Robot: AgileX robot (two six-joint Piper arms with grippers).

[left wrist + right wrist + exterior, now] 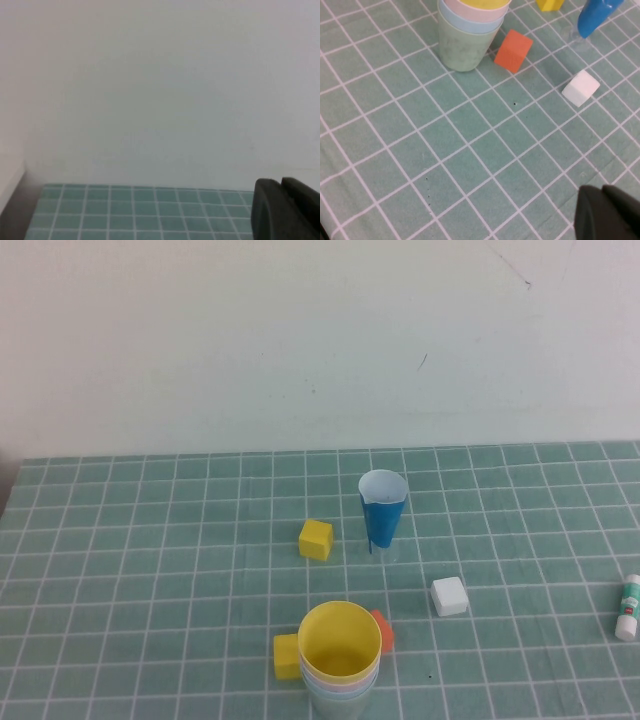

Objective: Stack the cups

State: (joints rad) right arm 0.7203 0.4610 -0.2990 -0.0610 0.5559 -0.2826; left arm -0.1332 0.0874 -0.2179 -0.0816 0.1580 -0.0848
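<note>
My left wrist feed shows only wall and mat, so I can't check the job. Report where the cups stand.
Observer: All four cups sit nested in one stack at the near edge of the mat.
Operator: Name the outermost and innermost.
Observer: The pale green cup is outermost and the yellow cup is innermost.
Operator: Now give me both tools.
Observer: The left tool is shut and faces the wall. The right tool is shut, over bare mat near the stack.

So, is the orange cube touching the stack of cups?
Apart. The right wrist view shows a strip of green mat between the orange cube and the stack of cups; in the high view the stack overlaps the cube.
</note>
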